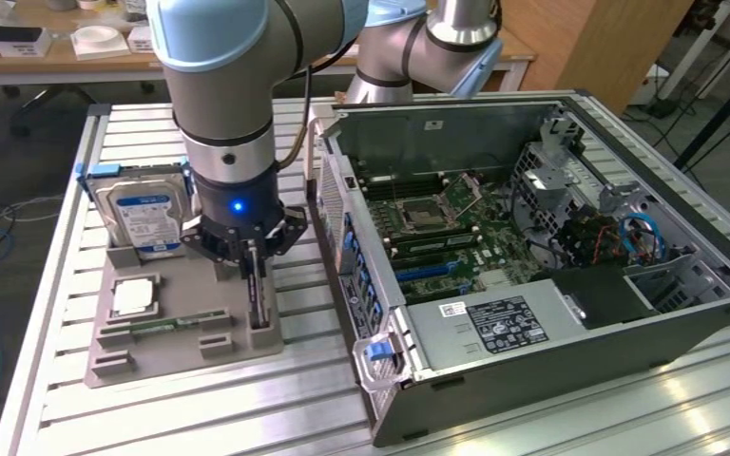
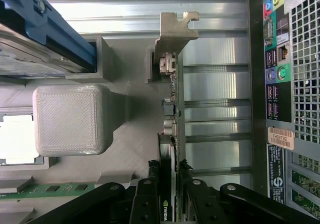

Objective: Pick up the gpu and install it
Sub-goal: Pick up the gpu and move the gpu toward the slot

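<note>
The gpu (image 1: pixel 259 290) stands on edge in a slot of the grey holder tray (image 1: pixel 182 359), to the exterior view's left of the open computer case (image 1: pixel 669 313). My gripper (image 1: pixel 254 255) reaches straight down onto its upper edge. In the wrist view the gpu (image 2: pixel 170 119) is a thin dark card on a green board, with its silver bracket (image 2: pixel 175 32) at the far end. My gripper (image 2: pixel 169 166) has one black finger against each face of the card and is shut on it. The card's lower edge still sits in the tray.
A blue-labelled hard drive (image 1: pixel 144 214) stands at the tray's back, with a square processor chip (image 1: pixel 133 296) and a green memory stick (image 1: pixel 163 325) in front of it. The case's rear panel (image 2: pixel 280 84) is close beside the gpu. The motherboard (image 1: pixel 441 228) lies exposed inside.
</note>
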`<state>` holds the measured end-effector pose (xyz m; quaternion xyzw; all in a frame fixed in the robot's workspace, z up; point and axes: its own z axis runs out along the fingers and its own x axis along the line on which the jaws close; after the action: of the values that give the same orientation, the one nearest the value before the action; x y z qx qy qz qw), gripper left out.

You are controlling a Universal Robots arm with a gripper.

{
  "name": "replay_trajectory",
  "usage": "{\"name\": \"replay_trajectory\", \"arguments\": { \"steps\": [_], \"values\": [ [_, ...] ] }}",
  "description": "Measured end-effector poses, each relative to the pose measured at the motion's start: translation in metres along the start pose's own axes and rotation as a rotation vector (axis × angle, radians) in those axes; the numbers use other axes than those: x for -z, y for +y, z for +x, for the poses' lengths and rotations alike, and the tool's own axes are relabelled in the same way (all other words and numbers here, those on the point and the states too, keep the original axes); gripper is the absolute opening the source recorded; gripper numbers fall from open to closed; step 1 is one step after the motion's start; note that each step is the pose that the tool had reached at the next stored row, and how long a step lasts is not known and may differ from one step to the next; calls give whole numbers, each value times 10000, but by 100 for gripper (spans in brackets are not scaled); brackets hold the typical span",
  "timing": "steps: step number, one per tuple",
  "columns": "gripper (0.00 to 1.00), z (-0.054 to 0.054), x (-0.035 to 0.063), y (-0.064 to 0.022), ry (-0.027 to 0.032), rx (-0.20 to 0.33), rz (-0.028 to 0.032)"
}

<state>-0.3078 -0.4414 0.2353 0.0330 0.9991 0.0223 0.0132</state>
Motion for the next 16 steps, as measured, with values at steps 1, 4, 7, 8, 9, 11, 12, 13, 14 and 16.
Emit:
{"name": "replay_trajectory", "arguments": {
  "steps": [1,4,7,8,9,11,12,13,14,16],
  "values": [
    [26,0,0,0,0,0,1],
    [26,-1,0,0,0,0,0],
    [26,-2,0,0,0,0,0],
    [26,-3,0,0,0,0,1],
    [26,-5,0,0,0,0,1],
    [26,-7,0,0,0,0,1],
    [26,-7,0,0,0,0,0],
    [26,-7,0,0,0,0,1],
    [26,-8,0,0,0,0,0],
    [26,-8,0,1,0,0,0]
  ]
}}
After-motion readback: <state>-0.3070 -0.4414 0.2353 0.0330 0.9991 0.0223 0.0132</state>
